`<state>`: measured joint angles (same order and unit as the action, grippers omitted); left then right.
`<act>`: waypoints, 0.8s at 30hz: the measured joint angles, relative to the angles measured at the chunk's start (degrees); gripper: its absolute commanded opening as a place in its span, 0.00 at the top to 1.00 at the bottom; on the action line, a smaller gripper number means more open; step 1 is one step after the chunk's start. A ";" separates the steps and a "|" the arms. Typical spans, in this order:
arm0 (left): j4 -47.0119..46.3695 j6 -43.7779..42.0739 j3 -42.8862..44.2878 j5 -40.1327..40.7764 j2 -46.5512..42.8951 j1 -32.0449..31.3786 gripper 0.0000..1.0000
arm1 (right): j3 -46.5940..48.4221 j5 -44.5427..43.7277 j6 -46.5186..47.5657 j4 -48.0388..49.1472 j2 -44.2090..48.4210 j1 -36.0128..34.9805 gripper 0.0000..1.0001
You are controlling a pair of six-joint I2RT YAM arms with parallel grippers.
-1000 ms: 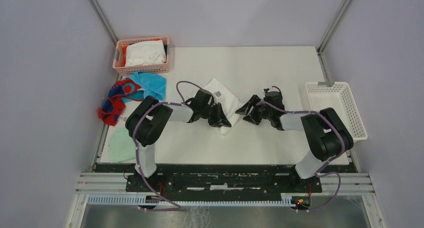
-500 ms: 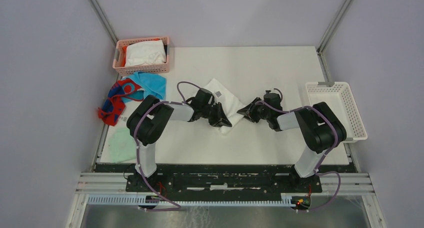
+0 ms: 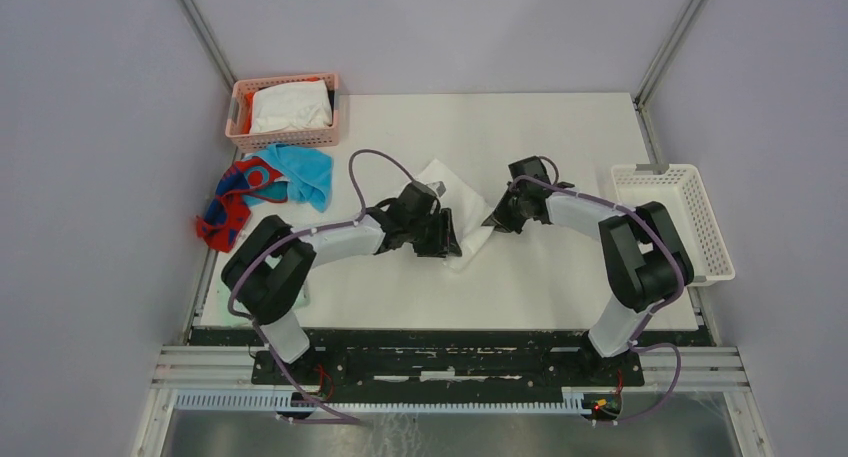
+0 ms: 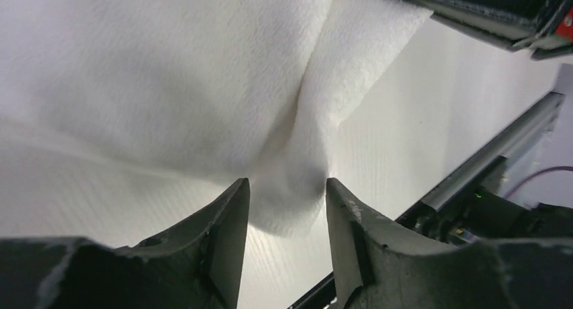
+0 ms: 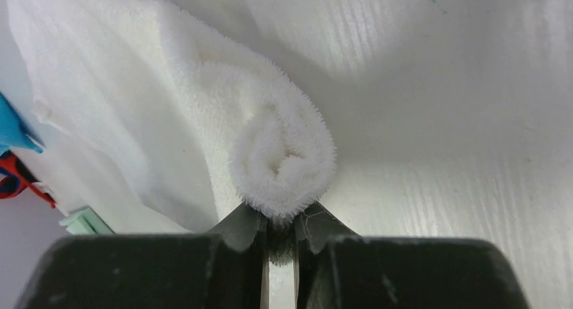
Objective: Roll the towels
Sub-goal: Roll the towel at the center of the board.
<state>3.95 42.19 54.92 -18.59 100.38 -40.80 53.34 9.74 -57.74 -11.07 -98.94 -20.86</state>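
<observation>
The white towel [image 3: 452, 190] lies on the table's middle between both arms. Its near-right edge is curled into a small roll [image 5: 284, 157], and my right gripper [image 5: 282, 221] is shut on the end of that roll. My left gripper [image 4: 287, 201] is open at the towel's near corner [image 4: 290, 187]; the bunched corner sits between the fingertips, unpinched. From above, the left gripper [image 3: 447, 239] and right gripper [image 3: 497, 215] flank the towel's near-right edge. The turquoise towel [image 3: 302, 170] and the red and dark-blue towel [image 3: 232, 199] lie crumpled at the table's left edge.
A pink basket [image 3: 240, 127] holding a white cloth stands at the back left. A white basket [image 3: 690, 217] sits at the right edge. A pale green cloth [image 5: 82, 221] shows at the left in the right wrist view.
My left gripper has opened and let go of the towel's corner, its arm stretching out rightwards. My right gripper has shut on the towel's rolled edge and shifted farther back.
</observation>
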 measured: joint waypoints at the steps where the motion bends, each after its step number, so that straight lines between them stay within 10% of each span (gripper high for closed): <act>1: 1.70 -1.16 0.02 2.97 -1.55 -1.46 0.45 | 1.44 -1.07 0.50 -3.06 0.11 -0.15 0.98; 14: 7.08 -18.88 6.38 46.40 -5.68 -27.89 0.35 | 5.84 -3.76 2.03 -16.92 -1.03 -1.18 0.99; 24: 6.23 -31.04 12.76 60.04 9.05 -33.29 0.35 | 6.23 -3.65 2.08 -17.42 -1.22 -1.22 0.99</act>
<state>10.17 11.16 67.68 41.45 109.43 -74.08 59.57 6.09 -55.66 -28.49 -100.16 -22.09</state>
